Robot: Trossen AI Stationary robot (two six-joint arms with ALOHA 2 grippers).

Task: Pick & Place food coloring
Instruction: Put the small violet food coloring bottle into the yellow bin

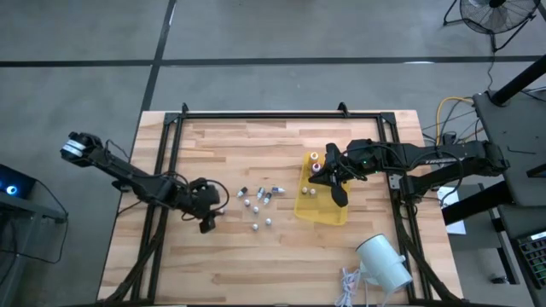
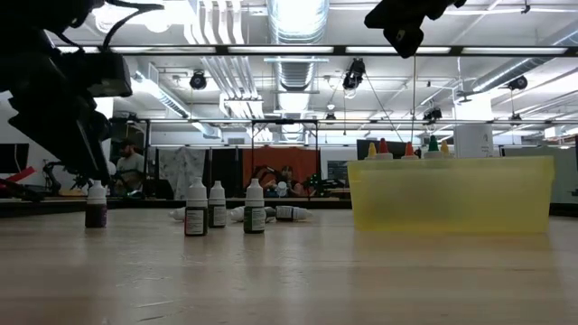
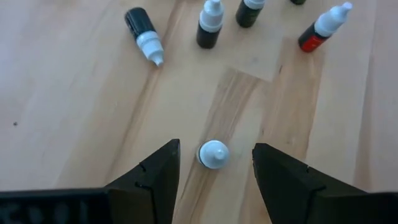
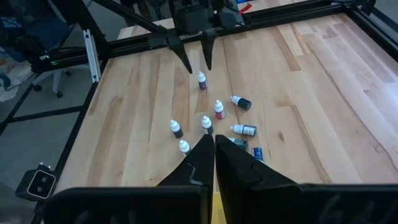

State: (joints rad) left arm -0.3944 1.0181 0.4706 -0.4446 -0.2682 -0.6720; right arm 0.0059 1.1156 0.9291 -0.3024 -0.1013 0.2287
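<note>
Several small white-capped food coloring bottles (image 1: 258, 196) stand or lie on the wooden table's middle. More bottles, with coloured tops (image 2: 406, 149), stand in a yellow bin (image 1: 328, 211). My left gripper (image 3: 216, 145) is open and slants down over one upright white-capped bottle (image 3: 213, 155), a finger on either side and a gap at each. That bottle (image 4: 202, 81) is the one nearest the table's left edge, with purple contents (image 2: 96, 213). My right gripper (image 4: 213, 140) hangs shut above the bin, holding nothing.
A big white cylinder (image 1: 384, 260) lies at the near right corner beside a coiled white cable (image 1: 348, 283). Black frame rails (image 1: 256, 116) run along the table's far, left and right sides. Bare wood lies toward the table's near edge.
</note>
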